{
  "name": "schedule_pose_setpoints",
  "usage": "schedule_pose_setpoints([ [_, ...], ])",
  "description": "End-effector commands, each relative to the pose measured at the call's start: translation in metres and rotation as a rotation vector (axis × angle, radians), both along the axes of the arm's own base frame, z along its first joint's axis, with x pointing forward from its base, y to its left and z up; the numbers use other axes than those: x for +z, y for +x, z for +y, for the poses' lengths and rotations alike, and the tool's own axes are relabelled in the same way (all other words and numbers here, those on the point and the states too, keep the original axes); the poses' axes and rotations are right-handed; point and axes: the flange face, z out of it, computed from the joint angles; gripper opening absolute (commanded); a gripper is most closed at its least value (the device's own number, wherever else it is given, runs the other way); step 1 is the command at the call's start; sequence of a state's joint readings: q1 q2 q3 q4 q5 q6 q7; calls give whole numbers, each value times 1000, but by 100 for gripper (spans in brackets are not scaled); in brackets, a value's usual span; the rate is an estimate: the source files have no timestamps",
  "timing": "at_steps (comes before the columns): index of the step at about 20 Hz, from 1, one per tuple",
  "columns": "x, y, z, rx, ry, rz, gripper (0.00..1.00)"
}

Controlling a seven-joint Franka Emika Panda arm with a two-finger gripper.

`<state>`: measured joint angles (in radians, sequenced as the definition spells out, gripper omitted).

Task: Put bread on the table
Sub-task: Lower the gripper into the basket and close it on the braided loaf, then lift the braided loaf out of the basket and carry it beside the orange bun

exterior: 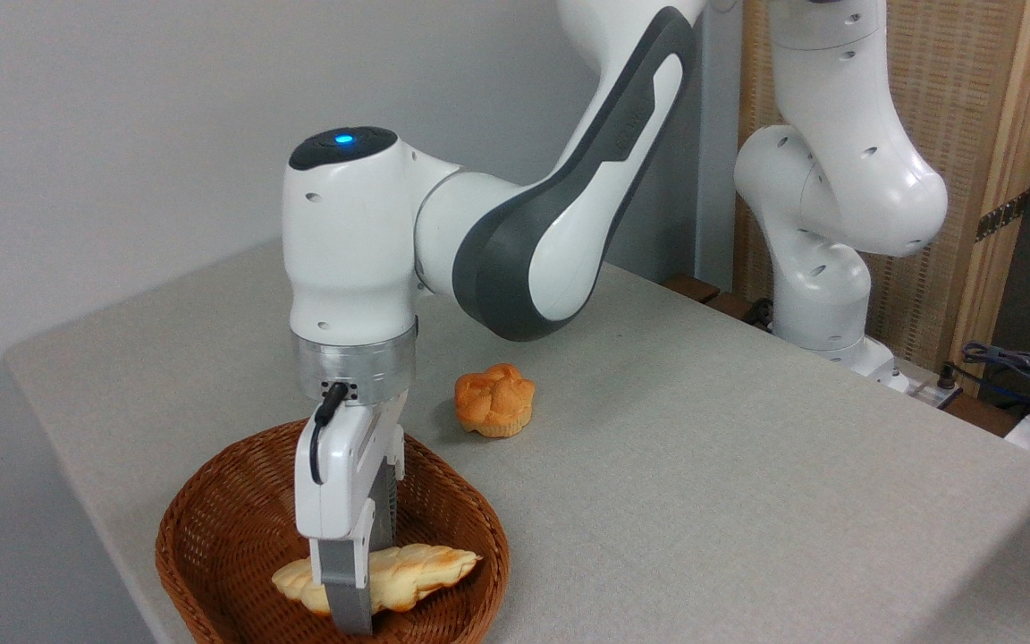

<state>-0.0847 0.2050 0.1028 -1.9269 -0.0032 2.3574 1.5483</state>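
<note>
The gripper [352, 608] stands down in the wicker basket [211, 528] at the near left, fingers straddling the bread [417, 572] around its middle; whether they pinch it yet I cannot tell; a firm, centred hold and a straight lift over the rim would suit this long braided loaf; the grey cloth table [703, 465] lies right, a knotted bun [494, 400] farther back.

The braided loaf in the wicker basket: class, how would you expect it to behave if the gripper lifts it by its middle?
The braided loaf is long and flat, so gripped mid-length by the gripper its ends may sag or swing slightly. Its flat shape suggests it will not roll once laid on the table. It looks glossy, so possibly somewhat slippery. Weight cannot be judged.
</note>
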Motion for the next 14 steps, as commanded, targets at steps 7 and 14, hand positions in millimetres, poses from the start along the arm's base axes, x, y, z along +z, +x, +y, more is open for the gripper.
schedule_pose_setpoints([
  [7, 63, -8, 19, 72, -73, -6, 25],
  [14, 168, -100, 43, 279, -162, 168, 32],
])
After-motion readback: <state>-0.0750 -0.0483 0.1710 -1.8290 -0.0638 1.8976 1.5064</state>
